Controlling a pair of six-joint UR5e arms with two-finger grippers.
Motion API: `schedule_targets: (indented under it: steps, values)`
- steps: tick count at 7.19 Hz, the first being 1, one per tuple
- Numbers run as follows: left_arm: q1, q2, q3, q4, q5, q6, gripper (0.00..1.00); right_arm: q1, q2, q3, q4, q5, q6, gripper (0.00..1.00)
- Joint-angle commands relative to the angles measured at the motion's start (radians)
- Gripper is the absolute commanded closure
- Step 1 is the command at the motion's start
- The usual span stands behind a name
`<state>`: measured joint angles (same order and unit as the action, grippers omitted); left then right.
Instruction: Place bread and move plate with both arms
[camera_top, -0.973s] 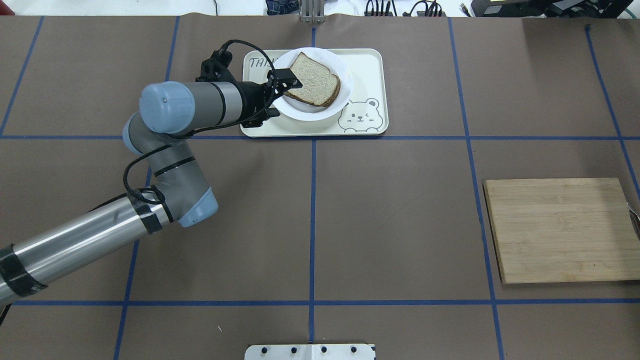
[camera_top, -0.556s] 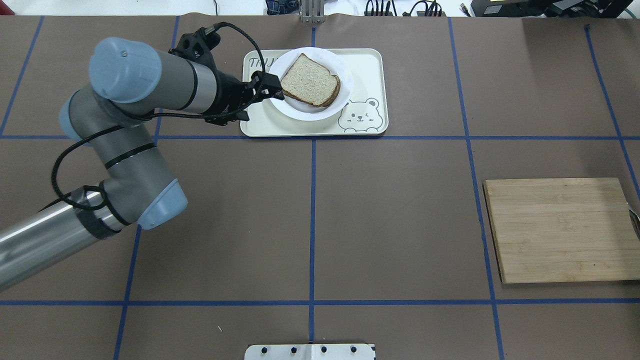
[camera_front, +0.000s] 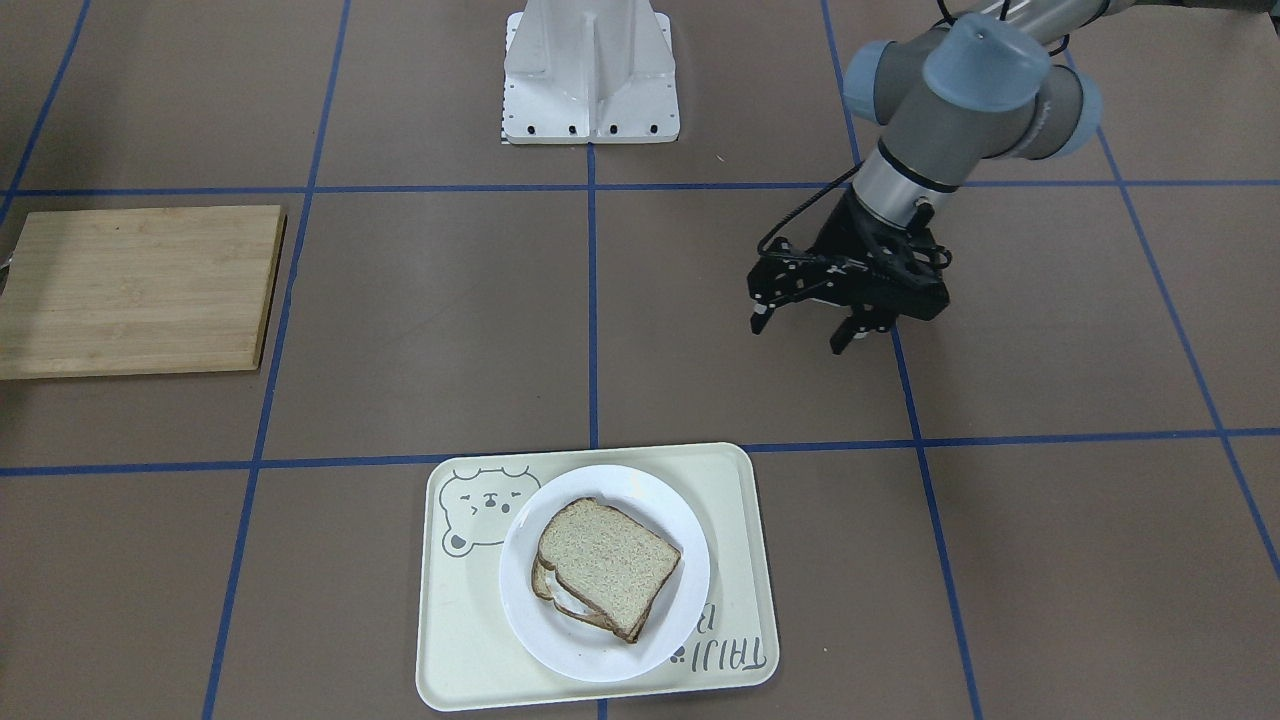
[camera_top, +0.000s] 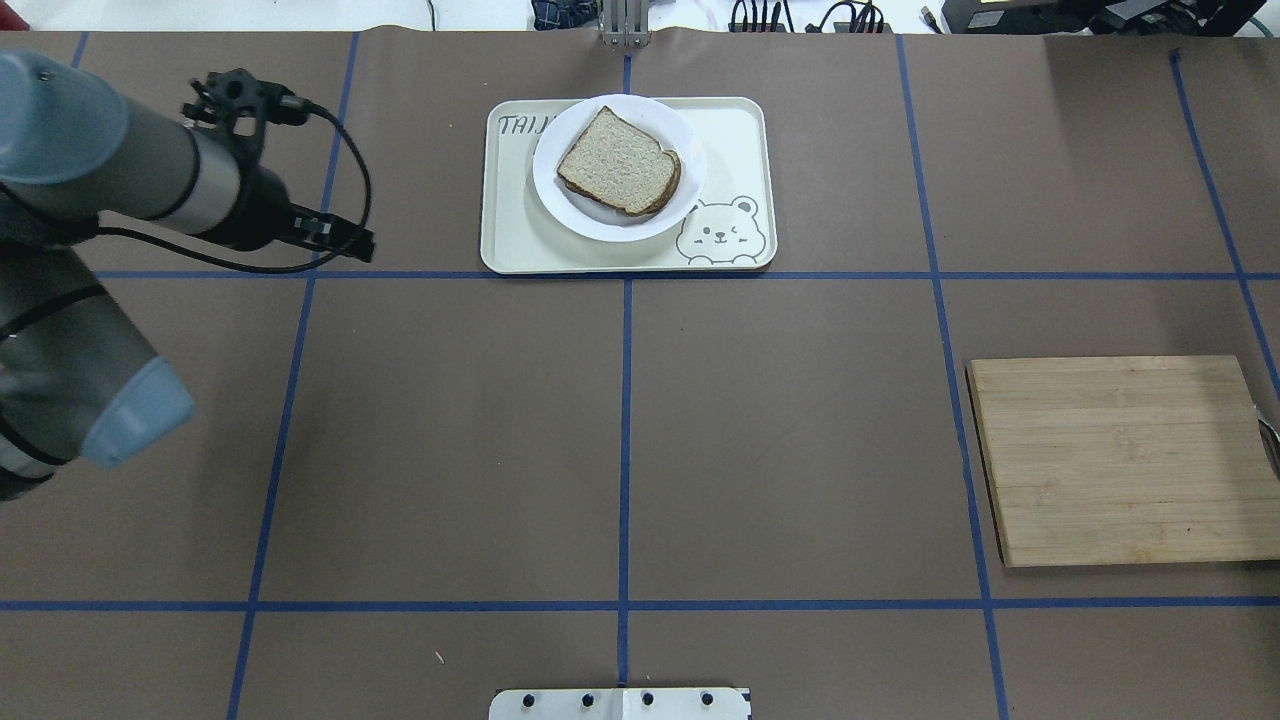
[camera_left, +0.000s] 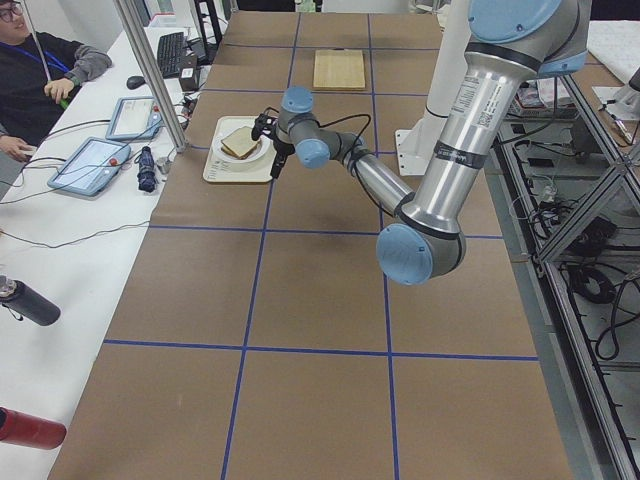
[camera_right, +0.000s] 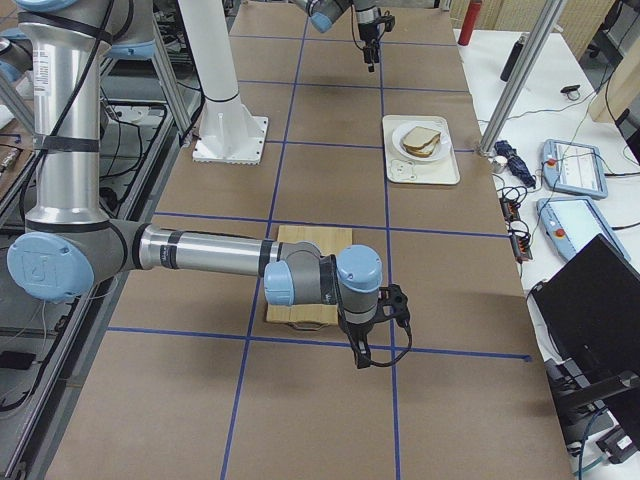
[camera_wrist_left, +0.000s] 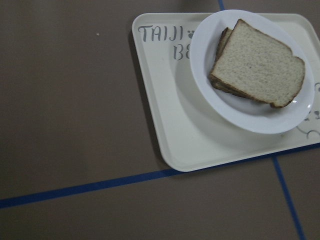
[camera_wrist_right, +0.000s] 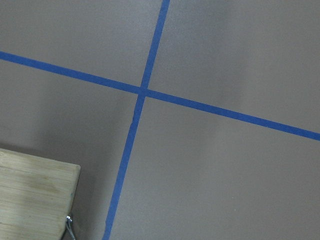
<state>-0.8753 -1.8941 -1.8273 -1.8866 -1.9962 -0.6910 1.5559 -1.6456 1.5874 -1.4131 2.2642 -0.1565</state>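
1. Pale square-ish sandwich bread with a brown crust (camera_front: 610, 562) lies on top of a second slice on the round glossy white plate (camera_front: 690, 590), which rests on the cream rectangular bear tray (camera_front: 470, 640). Placing looks done. In the front-facing view, the black two-finger left tool (camera_front: 800, 332) hangs spread wide and empty, probably because it has let go. The bread is well apart from it, at its seven o'clock.
2. Overhead, the bread lies between two and three o'clock of that tool, with brown tabletop (camera_top: 800, 450) between them.
3. Left wrist: the plate sits at the frame's two o'clock, its rim fully in sight. No fingers show.
4. Right side: the right tool (camera_right: 370, 356) hangs near the bamboo board (camera_right: 310, 236). It is wide open. The plate lies far off, at roughly twelve o'clock.
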Motion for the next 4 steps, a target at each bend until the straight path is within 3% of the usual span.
schedule_targets:
  steps: [1, 3, 4]
  values:
    - [-0.164, 0.131, -0.01, 0.146, -0.006, 0.454, 0.01, 0.001, 0.003, 0.0, -0.001, 0.003, 0.0, 0.0]
    - [-0.41, 0.136, 0.012, 0.417, -0.172, 0.746, 0.01, 0.001, 0.016, 0.002, -0.029, -0.003, 0.0, 0.0]
    - [-0.51, 0.195, 0.048, 0.449, -0.232, 0.903, 0.01, 0.0, 0.018, 0.0, -0.029, -0.005, 0.0, 0.0]
